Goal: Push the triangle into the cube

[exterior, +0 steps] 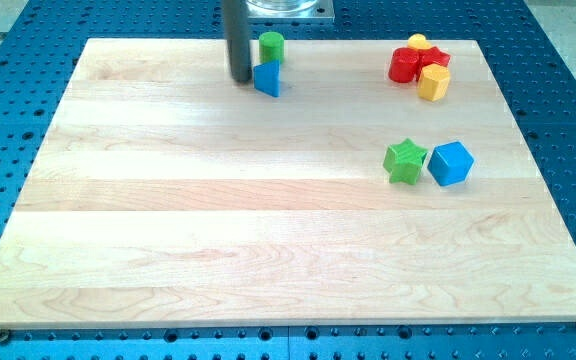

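Observation:
A blue triangle block (267,78) lies near the view's top, left of centre. A green cylinder (271,46) stands just above it, touching or nearly so. My tip (240,78) is at the triangle's left side, touching or almost touching it. A blue cube (451,163) sits at the view's right, mid-height, with a green star (405,160) right beside it on its left. The cube is far to the right and below the triangle.
A cluster at the view's top right holds a red block (405,66), another red block (435,58), a yellow block (433,83) and a small yellow piece (418,42). The wooden board (168,230) rests on a blue perforated table.

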`<state>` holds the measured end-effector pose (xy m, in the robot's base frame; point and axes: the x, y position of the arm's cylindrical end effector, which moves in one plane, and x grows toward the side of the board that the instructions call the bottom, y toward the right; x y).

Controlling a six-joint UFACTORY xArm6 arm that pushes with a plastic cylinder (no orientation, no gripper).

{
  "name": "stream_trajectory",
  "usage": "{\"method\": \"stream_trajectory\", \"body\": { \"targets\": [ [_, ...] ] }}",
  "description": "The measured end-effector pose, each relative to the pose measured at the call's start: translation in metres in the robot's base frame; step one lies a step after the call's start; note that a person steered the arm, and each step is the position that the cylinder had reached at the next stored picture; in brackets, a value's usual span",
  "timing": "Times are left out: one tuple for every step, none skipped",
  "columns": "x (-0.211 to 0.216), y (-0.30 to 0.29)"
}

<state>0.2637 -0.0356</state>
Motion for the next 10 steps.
{"method": "stream_trajectory", "body": {
  "targets": [
    [0.052, 0.036],
    [0.098, 0.065],
    [0.090, 0.038],
    [0.130, 0.056],
    [0.134, 0.073],
    [0.155, 0.067],
    [0.156, 0.098],
    [0.148, 0.129],
    [0.127, 0.142],
    [0.118, 0.187]
  ]
}}
